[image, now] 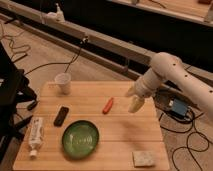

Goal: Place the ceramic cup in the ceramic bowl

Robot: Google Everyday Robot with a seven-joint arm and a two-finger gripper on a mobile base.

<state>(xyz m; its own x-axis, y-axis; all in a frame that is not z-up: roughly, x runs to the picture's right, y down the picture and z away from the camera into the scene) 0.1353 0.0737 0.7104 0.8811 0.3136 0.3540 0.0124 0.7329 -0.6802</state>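
The ceramic cup (63, 82), small and plain white, stands upright near the far left corner of the wooden table (125, 135). The ceramic bowl (80, 138), wide, glossy green with a darker rim, sits at the front middle-left of the table and holds nothing. My gripper (134, 101) hangs from the white arm (172, 75) over the right half of the table, far right of the cup and up and to the right of the bowl. It holds nothing that I can see.
A white tube-shaped bottle (35, 135) lies at the table's left front. A black remote-like object (61, 115) lies between cup and bowl. An orange carrot-like object (108, 105) lies mid-table, just left of the gripper. A beige sponge (144, 158) sits front right. Cables cross the floor.
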